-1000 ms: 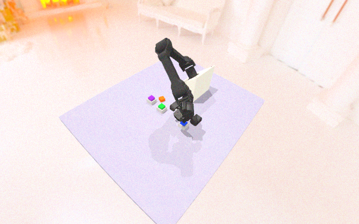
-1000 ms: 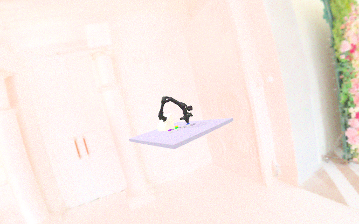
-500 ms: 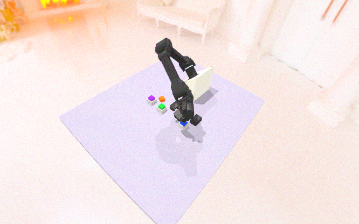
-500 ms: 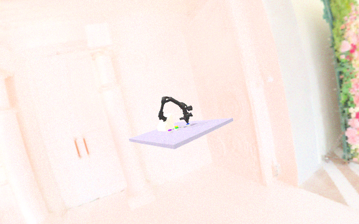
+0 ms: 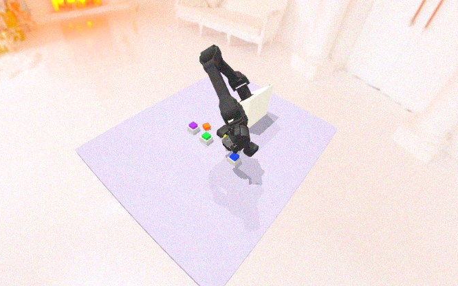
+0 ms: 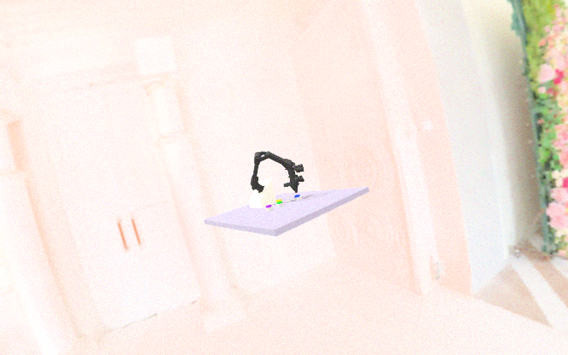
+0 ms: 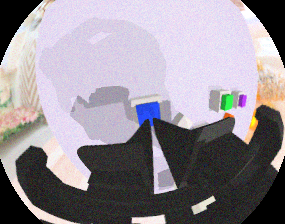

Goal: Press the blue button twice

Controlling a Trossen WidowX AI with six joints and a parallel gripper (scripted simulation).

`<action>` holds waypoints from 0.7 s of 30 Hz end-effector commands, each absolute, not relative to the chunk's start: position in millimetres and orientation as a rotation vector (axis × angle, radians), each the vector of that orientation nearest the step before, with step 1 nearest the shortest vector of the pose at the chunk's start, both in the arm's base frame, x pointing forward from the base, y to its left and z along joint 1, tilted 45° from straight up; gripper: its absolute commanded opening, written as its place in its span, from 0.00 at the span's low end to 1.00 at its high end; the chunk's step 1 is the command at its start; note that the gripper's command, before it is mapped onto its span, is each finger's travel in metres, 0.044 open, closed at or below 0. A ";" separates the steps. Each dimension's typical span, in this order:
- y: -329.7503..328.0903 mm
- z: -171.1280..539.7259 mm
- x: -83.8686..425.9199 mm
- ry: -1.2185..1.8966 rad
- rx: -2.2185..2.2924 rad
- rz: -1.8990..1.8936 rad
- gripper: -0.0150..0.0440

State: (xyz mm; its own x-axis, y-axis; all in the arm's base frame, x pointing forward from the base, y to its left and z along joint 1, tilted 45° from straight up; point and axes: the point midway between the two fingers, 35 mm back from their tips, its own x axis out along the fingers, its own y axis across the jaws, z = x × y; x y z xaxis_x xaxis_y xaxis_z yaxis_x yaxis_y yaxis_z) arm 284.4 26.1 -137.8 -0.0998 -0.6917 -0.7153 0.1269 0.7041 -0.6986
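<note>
Gripper: the black parallel-jaw gripper (image 7: 154, 137) points down, fingers pinched together, holding nothing.
Blue button: the square blue push-button on its pale grey base (image 5: 234, 156) sits on the lilac mat right at the fingertips, just ahead of them in the wrist view (image 7: 147, 112); contact can't be judged.
Green button: the square green push-button (image 5: 205, 135) stands well off to one side.
Further back: the purple button (image 5: 192, 124) and small orange block (image 5: 206, 126) sit just beyond the green one.
Mat: the flat lilac mat (image 5: 159, 177) carries them all.
</note>
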 end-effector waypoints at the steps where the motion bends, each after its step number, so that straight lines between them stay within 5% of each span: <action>1: 21.1 -142.9 282.5 1.534 -0.484 -0.733 0.29; 21: 6.6 -157.3 279.8 1.533 -0.485 -0.734 0.29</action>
State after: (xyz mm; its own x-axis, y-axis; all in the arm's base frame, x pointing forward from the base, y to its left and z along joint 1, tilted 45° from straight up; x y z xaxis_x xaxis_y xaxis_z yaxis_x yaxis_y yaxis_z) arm 281.1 8.6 -156.7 -0.1042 -0.6872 -0.7189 0.1297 0.7073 -0.6949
